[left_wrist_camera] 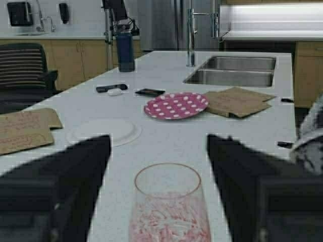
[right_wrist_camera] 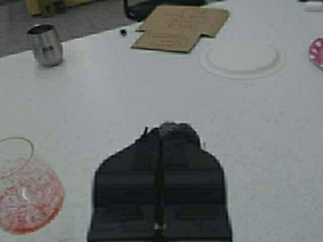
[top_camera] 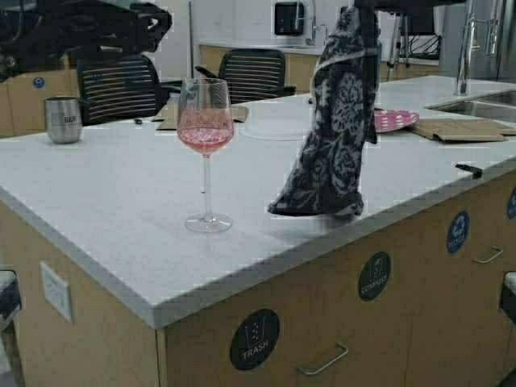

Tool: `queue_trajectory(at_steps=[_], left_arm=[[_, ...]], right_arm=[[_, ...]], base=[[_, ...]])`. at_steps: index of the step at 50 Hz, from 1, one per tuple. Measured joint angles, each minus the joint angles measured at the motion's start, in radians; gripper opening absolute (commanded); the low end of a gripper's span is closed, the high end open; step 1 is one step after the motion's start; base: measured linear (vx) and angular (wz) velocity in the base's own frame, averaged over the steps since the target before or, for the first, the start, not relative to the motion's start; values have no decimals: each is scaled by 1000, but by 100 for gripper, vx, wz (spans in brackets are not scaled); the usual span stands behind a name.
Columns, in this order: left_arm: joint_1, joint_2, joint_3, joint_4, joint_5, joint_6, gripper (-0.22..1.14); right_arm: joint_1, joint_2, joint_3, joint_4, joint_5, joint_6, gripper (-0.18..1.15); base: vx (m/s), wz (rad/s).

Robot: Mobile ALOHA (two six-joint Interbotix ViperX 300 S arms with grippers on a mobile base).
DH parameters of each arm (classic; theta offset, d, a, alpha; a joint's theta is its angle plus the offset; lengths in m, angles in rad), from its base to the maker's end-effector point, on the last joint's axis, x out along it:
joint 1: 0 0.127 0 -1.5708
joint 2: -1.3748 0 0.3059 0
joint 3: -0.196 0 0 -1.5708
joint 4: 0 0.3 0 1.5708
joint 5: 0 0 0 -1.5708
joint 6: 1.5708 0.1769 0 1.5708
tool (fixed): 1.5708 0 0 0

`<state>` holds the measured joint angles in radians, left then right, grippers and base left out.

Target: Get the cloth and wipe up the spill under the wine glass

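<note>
High view shows the right hand (right_wrist_camera: 160,132) clamped on the limp navy floral cloth (top_camera: 330,129), which could swing into the tall clear pink-filled wine glass (top_camera: 205,153) and topple it.

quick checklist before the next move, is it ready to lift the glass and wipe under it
1. Cloth held by right gripper: ok, it hangs with its lower end at the counter.
2. Left gripper open either side of wine glass: not ok, it is open but still away from the glass.
3. Glass lifted: not ok, its foot stands on the counter.
4. Spill under the glass: cannot tell.
5. Cloth apart from the glass: ok.
</note>
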<state>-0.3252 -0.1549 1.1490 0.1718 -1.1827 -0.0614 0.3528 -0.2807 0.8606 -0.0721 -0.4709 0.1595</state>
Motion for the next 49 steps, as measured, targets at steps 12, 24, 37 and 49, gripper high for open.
queue_trajectory(at_steps=[12,24,37,49], left_arm=[[0,-276,-89,0,322,-63,93],[2,-465,-216,0,703,-64,93],[0,-526,-267,-2,793,-63,93],[0,-532,-279,-2,811,-57,93]], right_arm=[[0,-124,-43,-29,141,-2,6],[3,-216,-106,-31,299,-2,6],[35,-272,-135,-31,348,0,6],[46,-293,-144,-31,354,-2,6]], base=[[0,0],[0,0],[0,0],[0,0]])
